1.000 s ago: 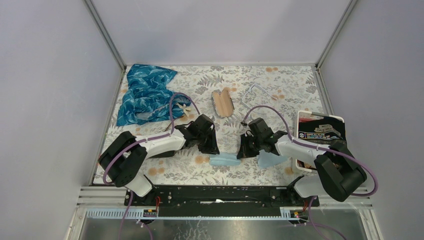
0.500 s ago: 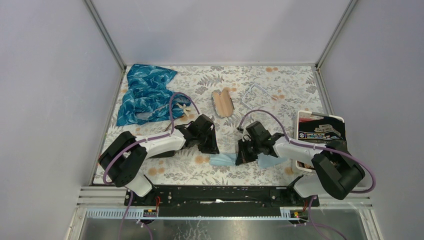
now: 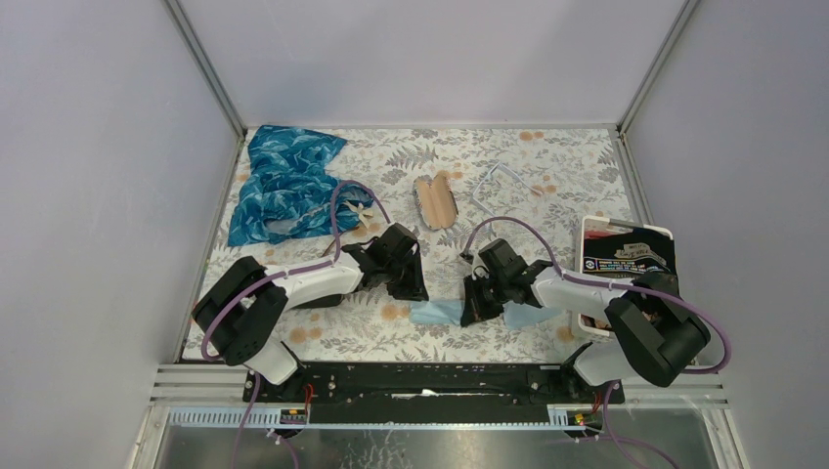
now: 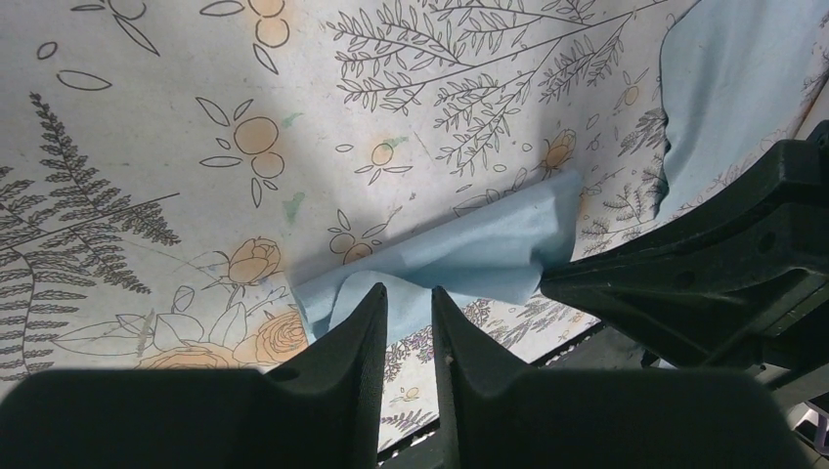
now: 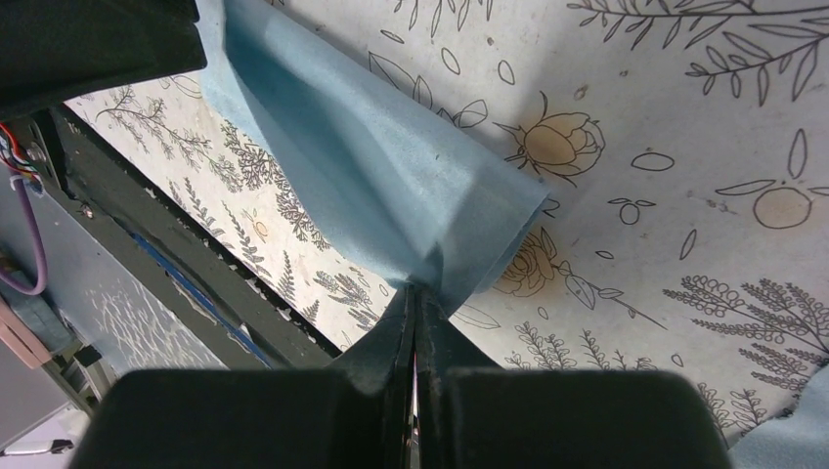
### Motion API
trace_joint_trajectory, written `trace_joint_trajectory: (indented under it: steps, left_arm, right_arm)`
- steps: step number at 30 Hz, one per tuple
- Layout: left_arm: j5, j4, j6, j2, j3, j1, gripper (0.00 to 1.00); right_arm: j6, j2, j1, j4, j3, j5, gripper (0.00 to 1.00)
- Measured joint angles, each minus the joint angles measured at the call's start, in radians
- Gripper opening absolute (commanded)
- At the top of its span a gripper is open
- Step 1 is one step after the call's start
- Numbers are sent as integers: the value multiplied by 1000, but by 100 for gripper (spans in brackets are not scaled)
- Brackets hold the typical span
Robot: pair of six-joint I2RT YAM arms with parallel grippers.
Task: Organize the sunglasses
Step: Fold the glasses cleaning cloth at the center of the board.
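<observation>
Top external shows the sunglasses (image 3: 350, 215), faintly, well beyond the slightly parted, empty left gripper (image 3: 416, 291); the right gripper (image 3: 470, 315) pinches a light blue cloth (image 3: 435, 313).

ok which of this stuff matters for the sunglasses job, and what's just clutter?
Job: sunglasses (the clear-framed pair), open case, light blue cloth pinched by right gripper.
Lying about: white box.

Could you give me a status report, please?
Right gripper shut on blue cloth. Left gripper slightly open, empty, at cloth's edge. Sunglasses untouched, farther back. They're the clear-framed pair.
</observation>
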State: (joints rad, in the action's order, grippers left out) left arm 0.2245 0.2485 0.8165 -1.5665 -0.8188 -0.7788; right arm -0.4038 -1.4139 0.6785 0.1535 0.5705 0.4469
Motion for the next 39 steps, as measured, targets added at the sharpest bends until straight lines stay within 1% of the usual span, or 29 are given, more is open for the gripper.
trace_joint_trajectory:
  steps: [13, 20, 22, 23, 25, 27, 30, 32, 34, 37, 39]
  left_arm:
    - [-26, 35, 0, 2, -28, 0, 29]
    - [-27, 51, 0, 41, -26, 0, 29]
    - [-29, 56, 0, 60, -18, 0, 28]
    - [-32, 59, 0, 71, -11, 0, 28]
    - [-35, 62, 4, 93, 5, 0, 28]
    - [-45, 65, 20, 131, 34, 0, 29]
    - [-64, 69, 60, 220, 106, -7, 32]
    - [-78, 72, 91, 276, 148, -23, 33]
    - [-90, 74, 129, 308, 177, -45, 34]
    - [-106, 74, 178, 301, 198, -78, 33]
    - [-119, 77, 209, 273, 200, -105, 31]
  right_arm:
    - [5, -28, 0, 2, 3, 15, 0]
    - [5, -28, 0, 3, 4, 15, 0]
    - [6, -24, 0, 7, 4, 12, 10]
    - [6, -17, 0, 17, 4, 6, 13]
    - [6, 16, 1, 44, 4, -15, 15]
    - [3, 59, 2, 62, 4, -42, 19]
    - [-26, 160, 2, 92, 4, -100, 30]
    - [-74, 231, 2, 93, -3, -143, 34]
    - [-145, 304, 2, 65, -39, -172, 35]
    - [-255, 367, 2, 16, -121, -193, 38]
    - [-324, 377, 2, -7, -173, -200, 42]
